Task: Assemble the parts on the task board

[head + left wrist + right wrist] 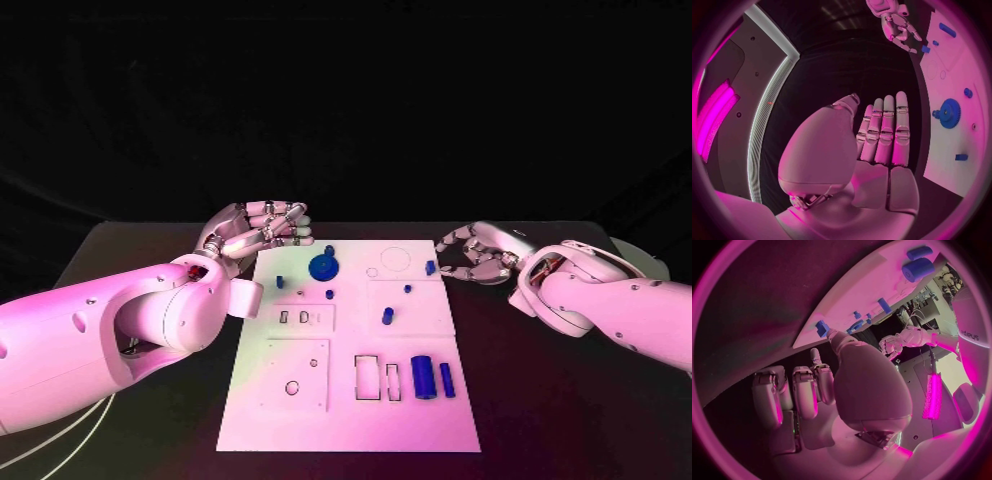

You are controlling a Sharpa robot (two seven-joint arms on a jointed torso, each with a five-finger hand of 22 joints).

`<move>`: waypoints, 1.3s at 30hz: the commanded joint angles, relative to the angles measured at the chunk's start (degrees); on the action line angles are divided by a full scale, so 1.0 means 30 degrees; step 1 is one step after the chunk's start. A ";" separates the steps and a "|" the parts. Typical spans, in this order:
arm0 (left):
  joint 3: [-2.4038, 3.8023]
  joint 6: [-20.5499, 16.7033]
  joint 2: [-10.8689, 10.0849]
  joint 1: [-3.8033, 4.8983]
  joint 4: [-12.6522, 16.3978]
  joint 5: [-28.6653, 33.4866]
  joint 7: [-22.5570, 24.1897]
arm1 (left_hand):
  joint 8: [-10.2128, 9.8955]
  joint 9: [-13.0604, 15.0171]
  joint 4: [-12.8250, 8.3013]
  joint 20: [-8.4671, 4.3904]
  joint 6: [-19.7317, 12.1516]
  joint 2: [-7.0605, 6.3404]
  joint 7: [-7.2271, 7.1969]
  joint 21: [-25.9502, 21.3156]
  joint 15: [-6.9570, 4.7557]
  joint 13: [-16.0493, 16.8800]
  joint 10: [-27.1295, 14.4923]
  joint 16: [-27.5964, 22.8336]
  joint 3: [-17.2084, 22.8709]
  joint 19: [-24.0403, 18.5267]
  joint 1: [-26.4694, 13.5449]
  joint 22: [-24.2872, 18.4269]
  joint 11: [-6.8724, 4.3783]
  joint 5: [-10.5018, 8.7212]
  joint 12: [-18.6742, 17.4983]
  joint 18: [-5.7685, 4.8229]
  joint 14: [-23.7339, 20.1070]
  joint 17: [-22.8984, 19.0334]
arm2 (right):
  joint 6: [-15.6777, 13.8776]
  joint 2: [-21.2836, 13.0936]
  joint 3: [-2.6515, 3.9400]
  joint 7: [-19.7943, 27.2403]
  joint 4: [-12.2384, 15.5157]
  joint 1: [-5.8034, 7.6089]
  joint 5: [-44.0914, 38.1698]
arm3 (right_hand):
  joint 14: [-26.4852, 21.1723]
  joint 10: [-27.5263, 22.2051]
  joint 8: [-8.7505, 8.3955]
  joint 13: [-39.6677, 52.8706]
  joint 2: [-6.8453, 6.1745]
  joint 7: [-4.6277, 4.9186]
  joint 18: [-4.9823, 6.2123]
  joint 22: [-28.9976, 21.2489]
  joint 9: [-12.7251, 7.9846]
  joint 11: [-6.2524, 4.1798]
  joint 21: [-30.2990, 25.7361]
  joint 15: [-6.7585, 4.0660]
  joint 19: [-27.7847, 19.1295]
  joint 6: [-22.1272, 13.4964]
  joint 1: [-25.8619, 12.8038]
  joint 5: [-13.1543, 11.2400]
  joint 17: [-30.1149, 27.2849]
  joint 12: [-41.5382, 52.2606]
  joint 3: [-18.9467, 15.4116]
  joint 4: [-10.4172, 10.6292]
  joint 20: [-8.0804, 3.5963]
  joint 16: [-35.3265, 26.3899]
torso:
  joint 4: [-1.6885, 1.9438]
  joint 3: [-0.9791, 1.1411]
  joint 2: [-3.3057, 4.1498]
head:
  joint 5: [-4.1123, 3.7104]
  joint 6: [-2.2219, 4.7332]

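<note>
- two hands flanked the far end of the board (346, 400), neither one holding a part.
- the left hand (264, 228) sat at the board's far left corner; from the head its fingers looked bent inward, while its wrist camera showed them straight and side by side with nothing in the palm.
- the right hand (477, 254) was off the board's right edge near the far right corner, its fingers curled loosely and slightly apart around nothing; its thumb tip came close to a small block (430, 267) at that edge, though i could not tell if they touched.
- a gear (326, 267) stood on the board near the far edge, left of the middle.
- a peg (387, 316) stood close to the board's centre, with smaller blue pieces scattered around it.
- a thick cylinder (423, 376) and a thinner pin (447, 379) lay side by side by the board's right edge, in the near half.
- just left of them, rectangular slots (378, 379) were cut in the board.
- the board itself lay at the middle of the table (144, 260).
</note>
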 commanded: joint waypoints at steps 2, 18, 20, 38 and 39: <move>0.0012 0.0349 0.0025 0.0015 0.0038 -0.0129 0.0184 | -0.0070 -0.0025 -0.0006 0.0016 -0.0067 -0.0178 0.0106 -0.0073 0.0007 -0.0028 -0.0073 -0.0074 0.0107 -0.0107 -0.0013 -0.0030 0.0076 -0.0084 -0.0124 0.0231 -0.0084 0.0023 | 0.0210 0.0327 0.0001 -0.0354 -0.0207 -0.0075 -0.0085 | 0.1992 0.0005 -0.0115 0.2186 0.0058 0.0004 -0.0130 0.5027 -0.0009 0.0123 0.0086 0.0192 0.1997 -0.0108 0.0062 0.0103 0.5017 -0.0020 -0.0080 0.0086 0.0115 0.0102 | 0.0001 0.0030 0.0052 | 0.0045 0.0001; 0.0012 0.0252 0.0014 0.0015 0.0065 -0.0130 0.0086 | -0.0119 -0.0042 -0.0023 0.0037 -0.0120 -0.0147 0.0163 -0.0097 0.0032 -0.0038 -0.0180 -0.0124 0.0174 -0.0089 -0.0011 -0.0051 0.0125 -0.0076 -0.0153 0.0248 -0.0097 0.0056 | 0.0842 0.0930 -0.0001 -0.0564 -0.0553 -0.0159 -0.0154 | 0.1992 0.0128 0.0330 0.2322 0.0264 0.0019 -0.0130 0.5027 0.0227 0.0151 0.0086 0.0234 0.1997 0.0922 0.0113 0.0160 0.5017 0.0095 0.0086 0.0119 0.0212 0.0102 | 0.0015 0.0010 0.0006 | 0.0146 -0.0018; 0.0012 0.0228 0.0013 0.0015 0.0065 -0.0130 0.0071 | -0.0134 -0.0047 -0.0029 0.0039 -0.0136 -0.0128 0.0186 -0.0095 0.0037 -0.0040 -0.0214 -0.0134 0.0201 -0.0068 -0.0004 -0.0052 0.0139 -0.0073 -0.0157 0.0255 -0.0092 0.0069 | 0.0897 0.0982 -0.0001 -0.0578 -0.0586 -0.0171 -0.0178 | 0.1992 0.0131 0.0376 0.2326 0.0281 0.0012 -0.0130 0.5027 0.0248 0.0147 0.0086 0.0235 0.1997 0.1034 0.0118 0.0167 0.5017 0.0097 0.0112 0.0120 0.0213 0.0102 | 0.0003 0.0015 -0.0001 | 0.0178 -0.0021; 0.0013 0.0085 -0.0014 0.0016 0.0083 -0.0130 0.0003 | -0.0152 -0.0052 -0.0045 0.0040 -0.0149 -0.0096 0.0212 -0.0088 0.0042 -0.0039 -0.0254 -0.0152 0.0252 -0.0030 0.0021 -0.0054 0.0155 -0.0068 -0.0154 0.0263 -0.0083 0.0091 | 0.0985 0.1281 -0.0004 -0.0719 -0.0878 -0.0297 -0.0232 | 0.1992 0.0219 0.0676 0.2422 0.0433 -0.0076 -0.0130 0.5027 0.0373 0.0074 0.0086 0.0184 0.1997 0.1668 0.0169 0.0198 0.5017 0.0174 0.0314 0.0115 0.0186 0.0102 | 0.0001 0.0027 0.0006 | 0.0196 -0.0111; 0.0013 0.0079 -0.0015 0.0016 0.0084 -0.0130 0.0000 | -0.0152 -0.0052 -0.0045 0.0040 -0.0149 -0.0096 0.0212 -0.0088 0.0042 -0.0039 -0.0254 -0.0152 0.0252 -0.0030 0.0021 -0.0054 0.0155 -0.0068 -0.0154 0.0263 -0.0083 0.0091 | 0.0989 0.1303 -0.0004 -0.0726 -0.0888 -0.0307 -0.0233 | 0.1992 0.0245 0.0699 0.2451 0.0462 -0.0088 -0.0130 0.5027 0.0382 0.0065 0.0086 0.0176 0.1997 0.1714 0.0175 0.0200 0.5017 0.0198 0.0341 0.0116 0.0182 0.0102 | 0.0002 0.0028 0.0008 | 0.0216 -0.0105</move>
